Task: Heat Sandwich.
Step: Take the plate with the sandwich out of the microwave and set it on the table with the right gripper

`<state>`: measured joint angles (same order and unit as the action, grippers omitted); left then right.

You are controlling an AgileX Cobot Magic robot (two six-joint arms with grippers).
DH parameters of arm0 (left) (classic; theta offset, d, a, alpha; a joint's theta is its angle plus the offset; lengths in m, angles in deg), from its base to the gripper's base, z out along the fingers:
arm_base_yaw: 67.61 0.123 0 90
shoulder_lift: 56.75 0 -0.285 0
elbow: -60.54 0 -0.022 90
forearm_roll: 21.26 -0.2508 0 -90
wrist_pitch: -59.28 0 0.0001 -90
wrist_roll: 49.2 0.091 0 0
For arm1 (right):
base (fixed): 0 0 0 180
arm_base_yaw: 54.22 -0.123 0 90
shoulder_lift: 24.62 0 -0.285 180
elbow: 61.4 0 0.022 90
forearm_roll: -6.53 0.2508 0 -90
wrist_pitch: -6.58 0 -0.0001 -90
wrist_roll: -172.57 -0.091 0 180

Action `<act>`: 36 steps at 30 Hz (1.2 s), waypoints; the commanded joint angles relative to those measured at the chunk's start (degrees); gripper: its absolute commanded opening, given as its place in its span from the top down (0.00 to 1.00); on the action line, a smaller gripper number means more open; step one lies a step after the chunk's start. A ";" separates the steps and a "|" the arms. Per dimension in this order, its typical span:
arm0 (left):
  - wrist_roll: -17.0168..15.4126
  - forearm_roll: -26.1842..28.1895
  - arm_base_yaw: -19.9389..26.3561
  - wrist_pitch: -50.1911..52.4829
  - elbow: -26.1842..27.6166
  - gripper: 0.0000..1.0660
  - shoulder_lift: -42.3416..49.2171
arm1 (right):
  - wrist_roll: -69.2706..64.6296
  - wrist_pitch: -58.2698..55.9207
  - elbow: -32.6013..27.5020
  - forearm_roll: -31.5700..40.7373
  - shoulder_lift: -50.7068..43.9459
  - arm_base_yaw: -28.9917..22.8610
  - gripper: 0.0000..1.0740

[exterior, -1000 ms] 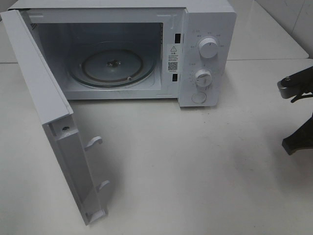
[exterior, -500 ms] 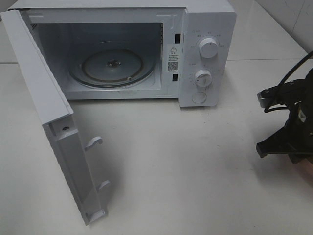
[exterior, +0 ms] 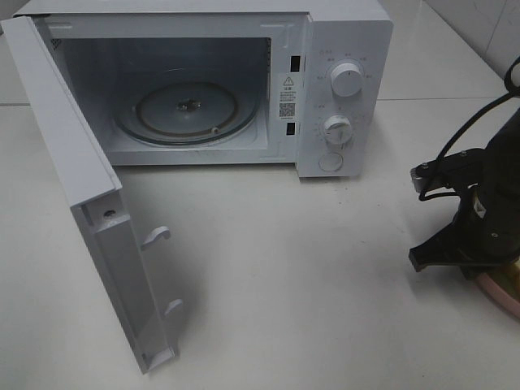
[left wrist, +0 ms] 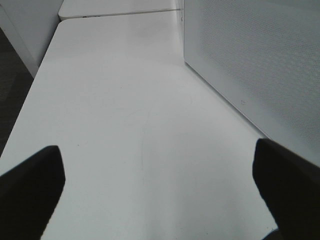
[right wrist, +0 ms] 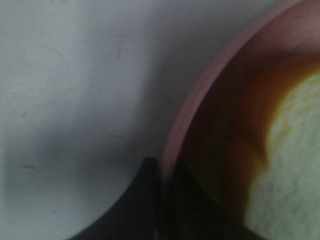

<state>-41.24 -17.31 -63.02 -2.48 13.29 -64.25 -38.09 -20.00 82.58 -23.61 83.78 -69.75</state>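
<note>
At the near right edge of the worktop (exterior: 325, 292), the right gripper (right wrist: 161, 172) was pinched on the rim of the pink plate (right wrist: 200, 97), its two dark fingers pressed together with the rim between them. On that plate sat the sandwich (right wrist: 290, 150), pale bread with an orange-brown crust, only partly in view. The step looked like carrying the plated sandwich toward the oven. The next move would call for a level lift, then a sweep across the bare worktop to the far left, where the microwave (exterior: 349, 49) stood, its door (exterior: 89, 203) swung wide and the glass turntable (exterior: 187, 110) empty. The right arm leaned in low from the right edge, wrist tipped down. The left gripper (left wrist: 160, 185) hung spread wide beside the microwave's side wall, holding nothing.
</note>
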 commanded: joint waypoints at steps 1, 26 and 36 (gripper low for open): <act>-0.06 -0.11 -0.34 0.40 -0.17 0.08 0.92 | -0.40 0.29 0.46 -0.11 0.11 0.29 0.97; -0.06 -0.11 -0.34 0.40 -0.17 0.08 0.92 | 3.32 -4.07 0.46 2.12 -0.86 0.11 0.26; -0.06 -0.11 -0.34 0.40 -0.17 0.08 0.92 | 9.63 -7.39 0.46 7.56 -8.71 0.11 0.29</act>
<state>-41.24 -17.31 -63.02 -2.48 13.29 -64.25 -30.01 -26.02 82.69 -17.08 76.68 -69.75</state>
